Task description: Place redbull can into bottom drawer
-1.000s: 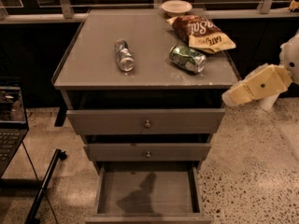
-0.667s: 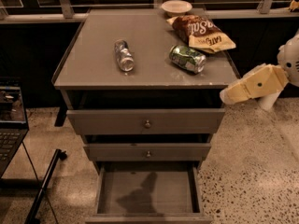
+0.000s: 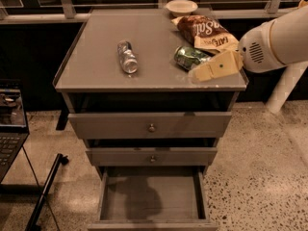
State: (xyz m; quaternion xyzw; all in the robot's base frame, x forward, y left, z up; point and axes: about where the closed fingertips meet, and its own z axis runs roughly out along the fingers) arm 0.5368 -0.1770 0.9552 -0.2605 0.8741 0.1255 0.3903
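The redbull can (image 3: 127, 57), slim and silver-blue, lies on its side on the grey cabinet top (image 3: 96, 71), left of centre. The bottom drawer (image 3: 151, 198) is pulled out, and its flat grey floor is bare. My gripper (image 3: 199, 73), cream-coloured on a white arm, reaches in from the right over the cabinet top's front right part. It is next to the fatter green can (image 3: 190, 57) and well to the right of the redbull can. It holds nothing that I can see.
A brown chip bag (image 3: 207, 32) and a white bowl (image 3: 181, 6) sit at the back right of the top. The two upper drawers with knobs (image 3: 151, 127) are slightly ajar. A laptop (image 3: 9, 124) sits raised above the floor to the left, by a black pole.
My arm has swung in from beside the cabinet's right edge to above its top, beside the green can. The cans have not moved.
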